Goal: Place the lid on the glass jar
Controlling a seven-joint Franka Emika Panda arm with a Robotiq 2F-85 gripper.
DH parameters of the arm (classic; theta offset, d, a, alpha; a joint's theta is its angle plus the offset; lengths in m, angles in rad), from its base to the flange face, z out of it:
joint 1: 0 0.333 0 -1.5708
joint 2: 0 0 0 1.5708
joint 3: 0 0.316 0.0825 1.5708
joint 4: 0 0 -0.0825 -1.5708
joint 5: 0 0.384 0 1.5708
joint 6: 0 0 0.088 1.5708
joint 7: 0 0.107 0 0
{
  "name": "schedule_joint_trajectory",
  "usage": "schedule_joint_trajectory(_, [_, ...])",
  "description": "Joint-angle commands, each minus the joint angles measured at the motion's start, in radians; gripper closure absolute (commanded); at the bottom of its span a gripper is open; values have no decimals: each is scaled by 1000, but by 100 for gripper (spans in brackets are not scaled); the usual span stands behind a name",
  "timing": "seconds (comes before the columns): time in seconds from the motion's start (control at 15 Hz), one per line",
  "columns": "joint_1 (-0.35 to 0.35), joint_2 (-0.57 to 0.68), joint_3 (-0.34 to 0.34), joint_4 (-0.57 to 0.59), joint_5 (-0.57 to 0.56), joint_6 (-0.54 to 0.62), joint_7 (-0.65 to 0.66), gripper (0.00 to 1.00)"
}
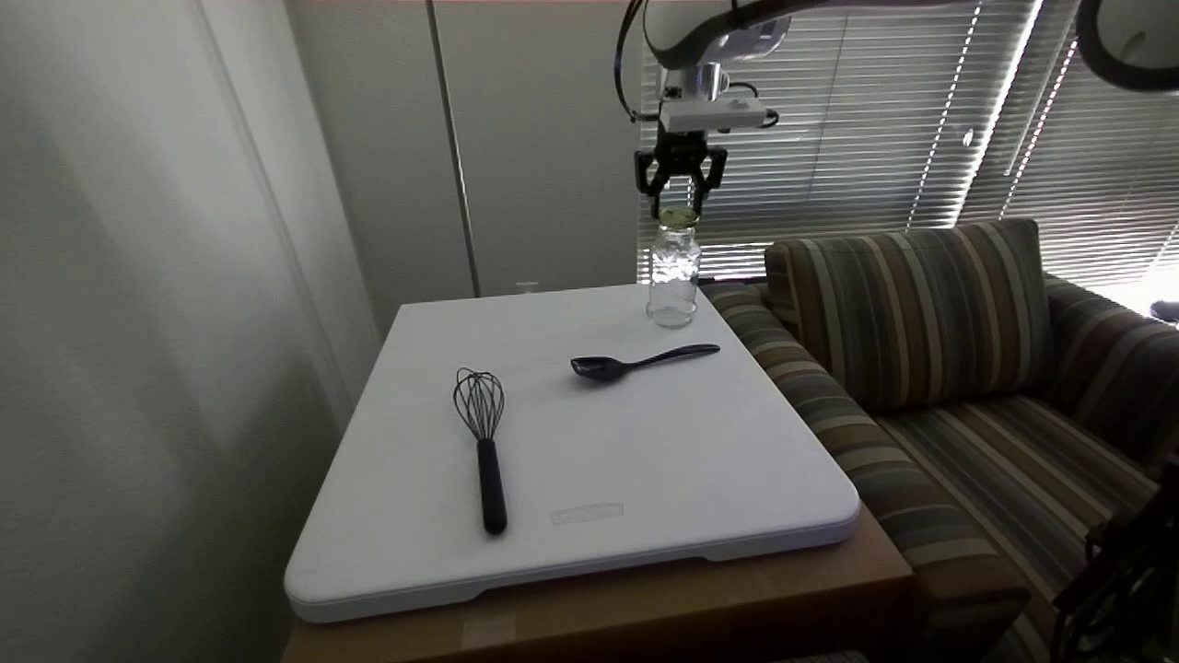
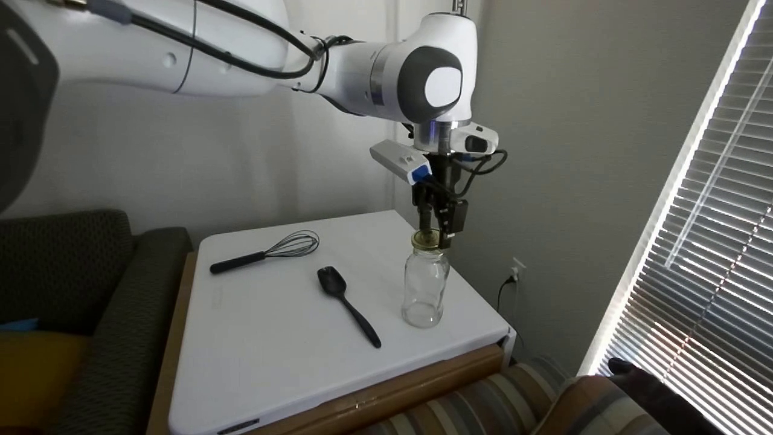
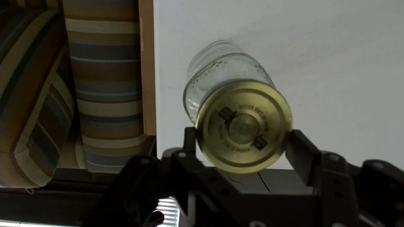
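The clear glass jar [image 1: 673,285] stands upright near the far right corner of the white tabletop [image 1: 553,470]; it also shows in an exterior view [image 2: 424,290] and below the lid in the wrist view [image 3: 221,71]. The round gold lid [image 3: 244,129] lies flat at the jar's mouth in both exterior views [image 1: 679,218] [image 2: 424,240]. I cannot tell whether it is fully seated. My gripper [image 3: 243,138] points down with one finger at each side of the lid, closed on its rim. The gripper also shows over the jar in both exterior views [image 1: 677,210] [image 2: 435,239].
A black spoon [image 1: 603,369] lies beside the jar. A whisk [image 1: 492,488] lies farther off on the same top. A striped sofa [image 1: 921,313] stands against the table's side near the jar. A wall with a plugged-in cord [image 2: 513,278] is behind the table.
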Motion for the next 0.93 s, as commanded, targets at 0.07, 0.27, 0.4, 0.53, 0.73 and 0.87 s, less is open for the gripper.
schedule_joint_trajectory(0.07, [-17,21,14,36,20,13,13,53])
schedule_joint_trajectory(0.27, [-23,26,16,38,26,25,37,53])
schedule_joint_trajectory(0.4, [-27,27,17,37,28,29,52,53])
schedule_joint_trajectory(0.53, [-9,0,0,4,4,13,50,28])
schedule_joint_trajectory(0.73, [-10,1,0,4,4,13,54,28])
schedule_joint_trajectory(0.87, [-10,1,0,4,4,13,54,53])
